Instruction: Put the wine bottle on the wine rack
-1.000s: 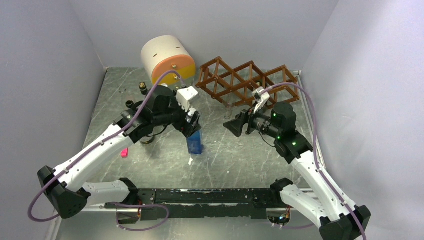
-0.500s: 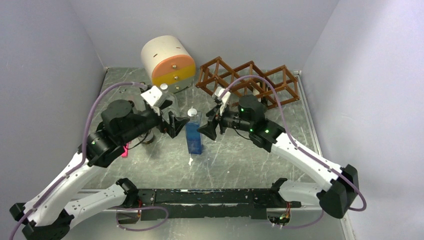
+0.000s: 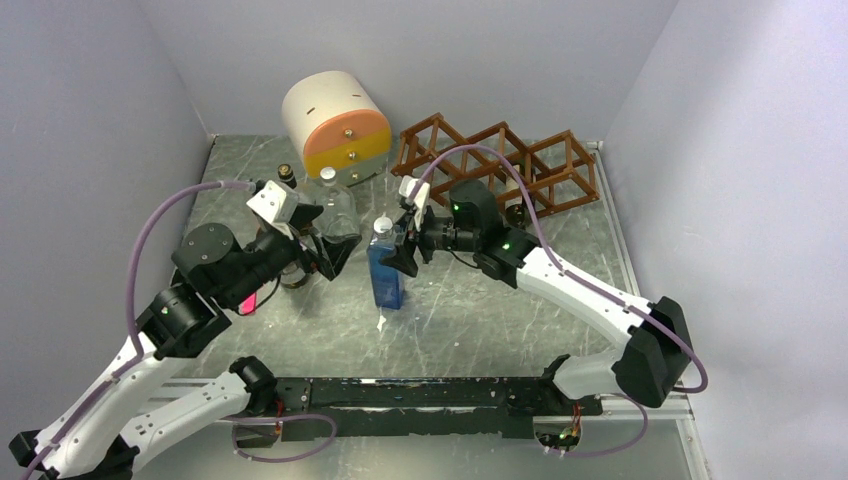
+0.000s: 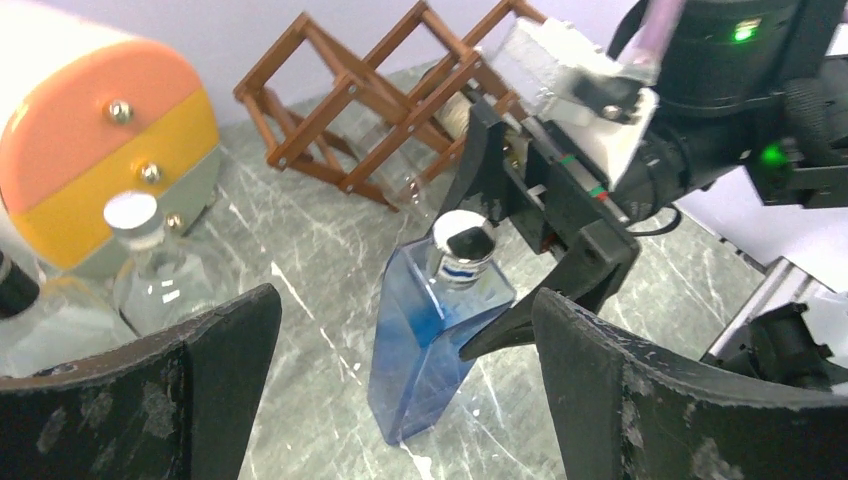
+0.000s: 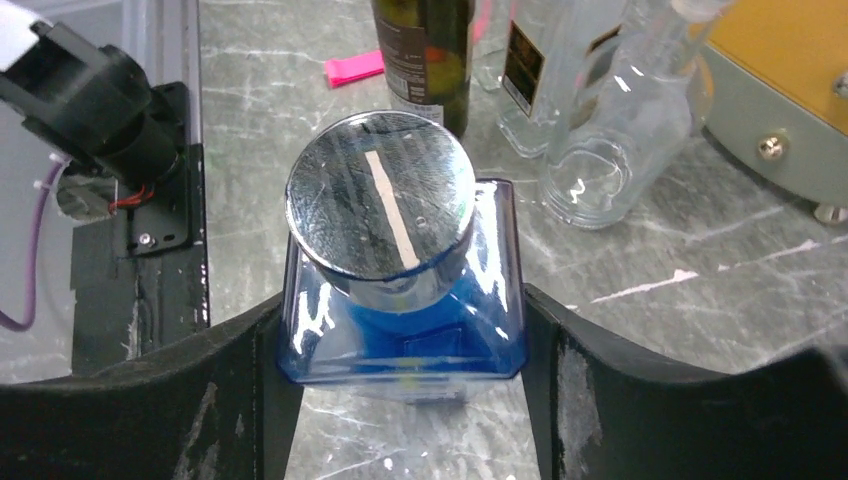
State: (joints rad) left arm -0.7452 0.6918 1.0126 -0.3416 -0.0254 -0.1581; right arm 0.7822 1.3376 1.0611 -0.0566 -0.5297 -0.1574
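A dark green wine bottle (image 5: 420, 50) with a label stands to the left of a square blue bottle (image 3: 385, 275) with a silver cap; in the top view my left arm mostly hides the wine bottle. The reddish-brown wine rack (image 3: 495, 160) stands at the back right and also shows in the left wrist view (image 4: 380, 90). My right gripper (image 3: 398, 245) is open, and its jaws straddle the blue bottle's shoulders (image 5: 400, 345), close against both sides. My left gripper (image 3: 335, 250) is open and empty, left of the blue bottle (image 4: 430, 350) and apart from it.
A round cream-and-orange drawer unit (image 3: 335, 120) stands at the back. A clear glass bottle (image 3: 330, 195) and another labelled bottle (image 5: 525, 70) stand near the wine bottle. A pink scrap (image 3: 247, 300) lies at the left. Walls close in on three sides.
My right arm swung left from the rack until its jaws came round the blue bottle. My left arm drew back to the left.
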